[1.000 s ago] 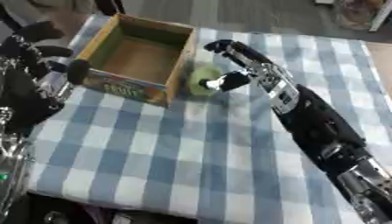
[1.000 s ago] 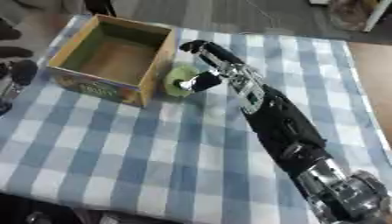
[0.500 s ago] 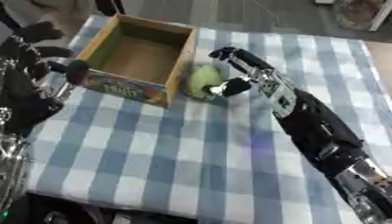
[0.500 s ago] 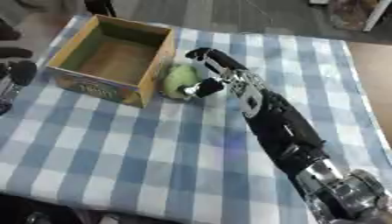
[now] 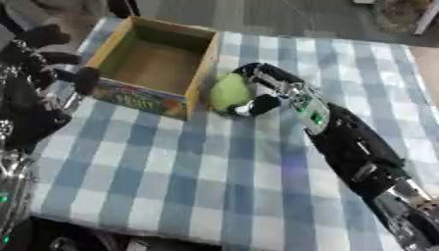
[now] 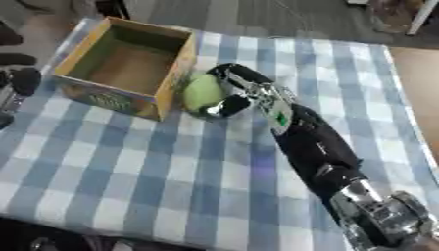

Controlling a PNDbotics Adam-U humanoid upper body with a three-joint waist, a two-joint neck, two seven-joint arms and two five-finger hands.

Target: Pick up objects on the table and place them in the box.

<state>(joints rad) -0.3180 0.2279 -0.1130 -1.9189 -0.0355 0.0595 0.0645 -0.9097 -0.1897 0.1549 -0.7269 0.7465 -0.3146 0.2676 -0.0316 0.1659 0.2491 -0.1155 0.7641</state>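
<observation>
Right hand [image 5: 273, 93] reaches in from lower right, fingers and thumb curled round light green rounded object [image 5: 229, 91]. Object sits in hand's grasp, low over blue-and-white checked tablecloth [image 5: 214, 166], just beside right wall of open cardboard box with printed front [image 5: 154, 66]. Box lies left of right hand, interior bare. Left hand [image 5: 38, 83] at left edge, beside box's left wall; finger state unclear.

Blue-white checked tablecloth [image 5: 214, 186]; yellow-green ball [image 5: 228, 91]; tan box [image 5: 154, 66]; black robot hand [image 5: 267, 90].
</observation>
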